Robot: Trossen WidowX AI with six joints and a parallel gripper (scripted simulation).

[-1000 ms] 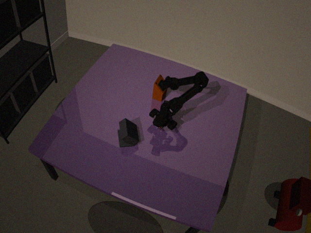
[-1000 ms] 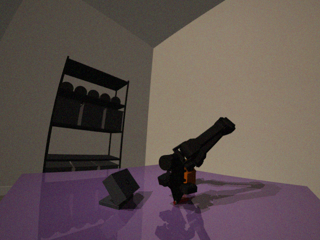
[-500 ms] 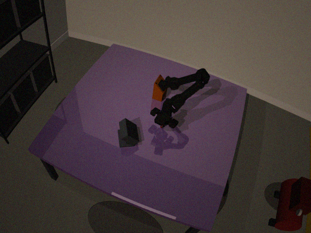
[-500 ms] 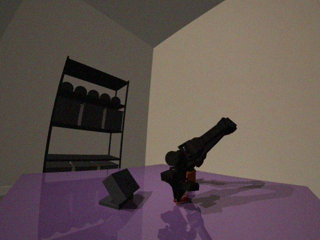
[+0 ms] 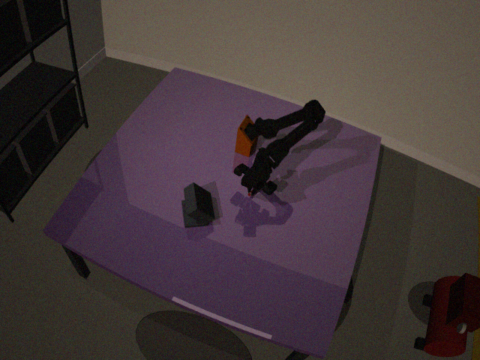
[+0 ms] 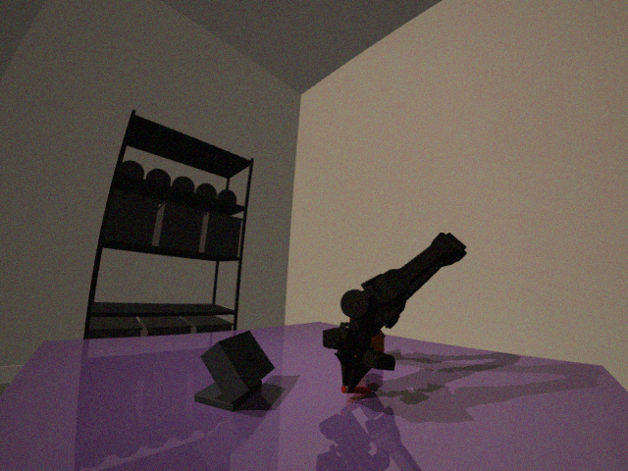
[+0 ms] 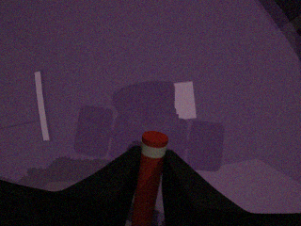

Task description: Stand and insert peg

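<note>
Peg (image 5: 249,193) (image 6: 358,390) (image 7: 149,181) is in my gripper (image 5: 250,191) (image 6: 347,389) (image 7: 152,154), fingers closed down to its narrow width, gripping just below the white band (image 7: 153,152). It sits low over the table (image 5: 154,163) (image 6: 456,431) (image 7: 94,47), apart from the dark block (image 5: 198,205) (image 6: 237,362); the dim view may hide whether it touches the tabletop. I judge it light and stiff, its round side apt to roll or pivot, so a centred, square pinch near the band suits standing it up.
</note>
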